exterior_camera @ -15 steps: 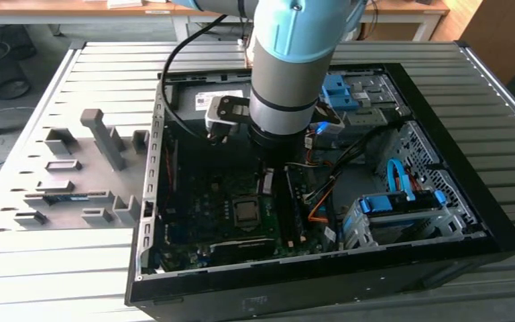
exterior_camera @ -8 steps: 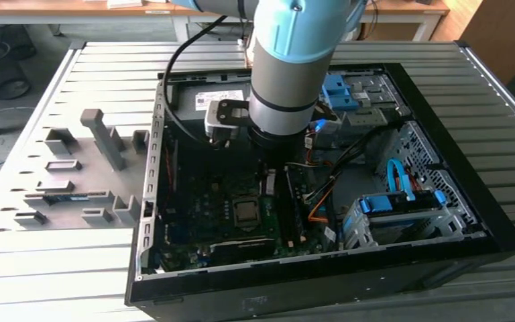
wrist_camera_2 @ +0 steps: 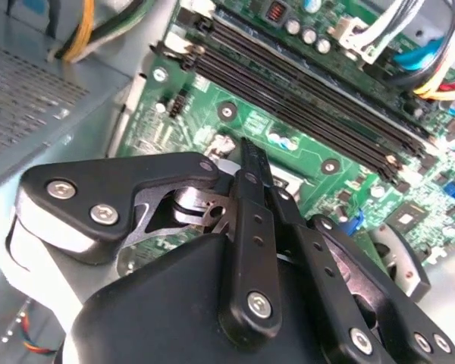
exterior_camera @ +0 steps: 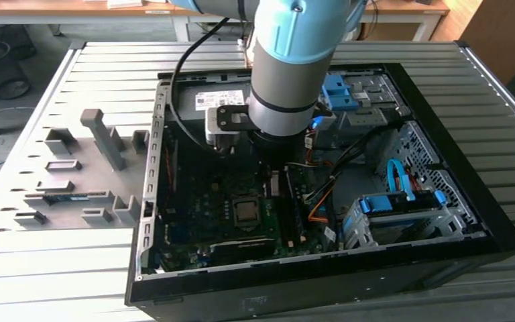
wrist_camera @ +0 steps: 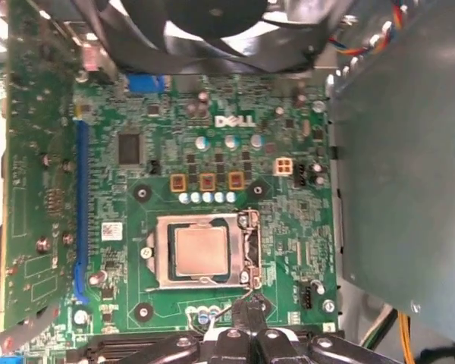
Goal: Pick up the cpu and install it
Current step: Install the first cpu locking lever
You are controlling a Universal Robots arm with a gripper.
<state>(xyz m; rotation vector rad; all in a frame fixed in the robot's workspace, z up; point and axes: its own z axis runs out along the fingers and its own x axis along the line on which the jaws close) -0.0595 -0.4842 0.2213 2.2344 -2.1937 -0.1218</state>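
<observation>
Gripper [wrist_camera: 243, 341] above motherboard [wrist_camera: 121, 197]; cpu [wrist_camera: 200, 252] flat in socket, seemingly square-aligned.

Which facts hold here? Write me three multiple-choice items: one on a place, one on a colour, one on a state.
1. Where does the cpu lie?
A. On the grey fixture plate outside the case
B. In the socket on the motherboard
C. On top of the drive cage

2. What colour is the long expansion slot on the board in the first wrist view?
A. Red
B. White
C. Blue

3. How does the computer case stand?
A. Lying with its side open, the insides bare
B. Shut with its side panel on
C. Upright on its feet, closed

Key: 1 B, the silver-grey square sits flat inside the socket frame in the first wrist view. 2 C, the long strip along the board is plainly blue. 3 A, the exterior view looks straight down onto the board and cables.
</observation>
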